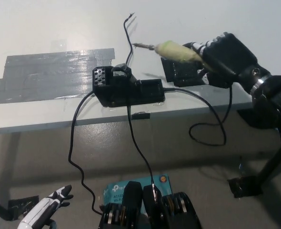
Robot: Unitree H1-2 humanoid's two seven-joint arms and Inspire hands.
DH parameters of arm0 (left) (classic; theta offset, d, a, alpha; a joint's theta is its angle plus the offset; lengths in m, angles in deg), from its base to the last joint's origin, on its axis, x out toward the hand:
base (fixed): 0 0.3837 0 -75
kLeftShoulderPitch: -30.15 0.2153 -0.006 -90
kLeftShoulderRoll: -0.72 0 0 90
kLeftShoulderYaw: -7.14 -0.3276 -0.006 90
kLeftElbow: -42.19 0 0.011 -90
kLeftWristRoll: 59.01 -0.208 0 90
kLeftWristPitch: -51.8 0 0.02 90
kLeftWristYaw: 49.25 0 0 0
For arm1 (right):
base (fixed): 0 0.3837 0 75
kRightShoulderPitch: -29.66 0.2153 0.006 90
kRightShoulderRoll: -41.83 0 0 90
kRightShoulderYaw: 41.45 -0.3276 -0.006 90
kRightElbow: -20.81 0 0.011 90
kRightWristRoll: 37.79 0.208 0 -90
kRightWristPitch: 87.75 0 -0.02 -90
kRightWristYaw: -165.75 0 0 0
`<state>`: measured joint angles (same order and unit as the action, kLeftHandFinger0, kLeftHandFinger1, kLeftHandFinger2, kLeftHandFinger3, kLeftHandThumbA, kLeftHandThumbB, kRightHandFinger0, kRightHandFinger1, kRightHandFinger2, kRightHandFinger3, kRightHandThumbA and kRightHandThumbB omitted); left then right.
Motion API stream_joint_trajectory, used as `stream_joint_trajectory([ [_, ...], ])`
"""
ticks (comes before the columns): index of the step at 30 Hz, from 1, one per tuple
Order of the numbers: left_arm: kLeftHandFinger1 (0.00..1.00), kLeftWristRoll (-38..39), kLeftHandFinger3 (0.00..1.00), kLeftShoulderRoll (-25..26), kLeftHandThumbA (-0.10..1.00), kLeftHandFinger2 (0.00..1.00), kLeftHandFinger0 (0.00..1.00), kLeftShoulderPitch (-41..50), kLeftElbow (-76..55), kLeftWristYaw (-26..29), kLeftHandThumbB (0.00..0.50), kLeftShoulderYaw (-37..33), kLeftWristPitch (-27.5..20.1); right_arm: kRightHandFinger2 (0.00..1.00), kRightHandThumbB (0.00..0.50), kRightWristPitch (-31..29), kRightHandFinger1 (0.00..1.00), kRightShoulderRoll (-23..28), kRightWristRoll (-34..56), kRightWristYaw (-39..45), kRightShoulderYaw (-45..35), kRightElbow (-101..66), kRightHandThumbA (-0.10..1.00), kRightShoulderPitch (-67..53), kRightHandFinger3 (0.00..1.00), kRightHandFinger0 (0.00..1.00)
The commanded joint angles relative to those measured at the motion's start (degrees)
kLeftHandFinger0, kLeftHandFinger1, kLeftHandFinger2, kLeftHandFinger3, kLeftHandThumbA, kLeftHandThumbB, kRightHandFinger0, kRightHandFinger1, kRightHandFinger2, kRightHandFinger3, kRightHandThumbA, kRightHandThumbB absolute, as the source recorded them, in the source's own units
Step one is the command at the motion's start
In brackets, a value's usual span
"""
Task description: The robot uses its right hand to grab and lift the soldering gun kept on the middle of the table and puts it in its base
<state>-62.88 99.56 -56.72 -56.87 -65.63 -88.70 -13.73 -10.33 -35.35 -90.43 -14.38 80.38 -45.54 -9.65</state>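
Observation:
My black right hand (221, 56) is shut on the soldering gun (175, 50), a pale yellow-green handle with a thin metal tip pointing left. It holds the gun in the air above the table, just right of and above the black base (126, 88). The base has a perforated block at its left and a ring holder on top. The gun's black cord (212, 129) loops down past the table's front edge. My white left hand (43, 211) rests low at the bottom left, off the table.
A black square pad (178, 70) lies on the table (188, 19) under my hand. Grey tape (45, 74) covers a patch at the left. A thin black wire (126, 33) runs back from the base. Cables hang over the front edge.

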Motion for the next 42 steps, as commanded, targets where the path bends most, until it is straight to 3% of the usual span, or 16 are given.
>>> stream_joint_trajectory([
  [1,0.91,0.37,1.00,0.36,1.00,0.91,0.93,-0.37,-0.45,-0.35,0.086,0.52,-0.95,0.20,0.042,-7.15,0.00,2.38,-0.62,1.88,0.75,-1.48,-0.10,5.31,0.08,0.00],
  [5,0.91,0.52,1.00,0.51,1.00,0.90,0.92,-0.53,-0.34,-0.55,0.065,0.54,-1.36,0.36,0.040,-8.17,0.00,2.74,-0.51,2.81,0.67,-1.63,-0.10,6.00,0.10,0.00],
  [7,0.93,0.11,1.00,0.50,1.00,0.91,0.93,-0.55,-0.72,-0.34,0.067,0.39,-0.72,0.28,0.057,-8.12,0.00,2.79,-0.61,3.48,0.40,-1.13,-0.10,6.44,0.04,0.00],
  [10,0.96,0.42,1.00,0.34,1.00,0.94,0.96,-0.57,-0.78,-0.40,0.081,0.55,-0.17,0.31,0.002,-8.54,0.01,2.84,-0.04,4.18,-0.16,-0.33,-0.10,6.94,0.08,0.00],
  [16,0.93,0.26,1.00,0.45,1.00,0.91,0.93,-0.61,-1.09,-0.45,0.059,0.42,-0.19,0.37,0.021,-12.72,0.00,4.03,-2.46,-0.52,0.07,2.70,-0.10,8.02,0.12,0.00],
  [21,0.93,0.13,1.00,0.42,1.00,0.92,0.93,-0.62,-1.36,-0.36,0.070,0.40,0.37,0.00,0.002,-14.31,0.00,4.68,-3.62,-2.47,-0.24,4.24,-0.10,8.47,0.07,0.00],
  [27,0.92,0.37,1.00,0.43,1.00,0.92,0.93,-0.70,-2.14,-0.52,0.065,0.48,0.88,0.43,0.011,-14.35,0.00,5.39,-4.13,-3.67,0.95,5.24,-0.10,9.09,0.20,0.00],
  [28,0.92,0.40,1.00,0.36,1.00,0.92,0.93,-0.77,-2.12,-0.54,0.067,0.43,0.90,0.44,0.012,-14.35,0.00,5.52,-4.18,-3.89,1.12,5.16,-0.10,9.11,0.21,0.00],
  [29,0.92,0.07,1.00,0.44,1.00,0.92,0.93,-0.85,-2.32,-0.47,0.074,0.26,1.12,0.40,0.019,-14.35,0.00,5.58,-4.11,-4.10,1.56,5.32,-0.10,9.33,0.23,0.00],
  [32,0.92,0.19,1.00,0.30,1.00,0.92,0.92,-1.01,-2.79,-0.51,0.050,0.20,1.58,0.02,0.059,-14.35,0.00,4.90,-5.52,-3.95,1.62,5.42,-0.10,9.59,0.12,0.00],
  [33,0.92,0.21,1.00,0.29,1.00,0.92,0.92,-1.00,-2.86,-0.52,0.049,0.20,1.73,0.02,0.060,-14.35,0.00,4.80,-5.80,-3.91,1.52,5.31,-0.10,9.51,0.12,0.00],
  [34,0.92,0.18,1.00,0.34,1.00,0.91,0.92,-1.24,-2.45,-0.57,0.055,0.15,1.56,0.06,0.038,-12.95,0.00,3.67,-4.62,0.03,0.51,4.55,-0.10,9.26,0.16,0.00],
  [36,0.92,0.02,1.00,0.28,1.00,0.91,0.92,-1.51,-2.10,-0.54,0.068,-0.02,1.19,0.39,0.000,-13.80,0.00,3.35,-3.96,0.06,0.20,3.80,-0.10,9.21,0.26,0.00],
  [39,0.93,-0.35,1.00,0.44,1.00,0.93,0.92,-1.68,-2.08,-0.64,0.083,-0.47,0.78,0.45,0.000,-13.35,0.00,2.84,-5.48,1.21,0.95,3.07,-0.10,9.73,0.34,0.00],
  [40,0.92,-0.23,1.00,0.17,1.00,0.92,0.92,-1.88,-2.29,-0.55,0.076,-0.46,1.39,0.39,0.051,-13.79,0.00,2.75,-6.67,-0.62,1.23,3.30,-0.10,9.91,0.30,0.00],
  [42,0.93,0.12,1.00,0.20,1.00,0.94,0.93,-1.87,-2.09,-0.65,0.067,-0.35,0.61,0.36,0.045,-13.06,0.00,2.35,-6.11,0.36,0.68,3.34,-0.10,9.73,0.27,0.00],
])
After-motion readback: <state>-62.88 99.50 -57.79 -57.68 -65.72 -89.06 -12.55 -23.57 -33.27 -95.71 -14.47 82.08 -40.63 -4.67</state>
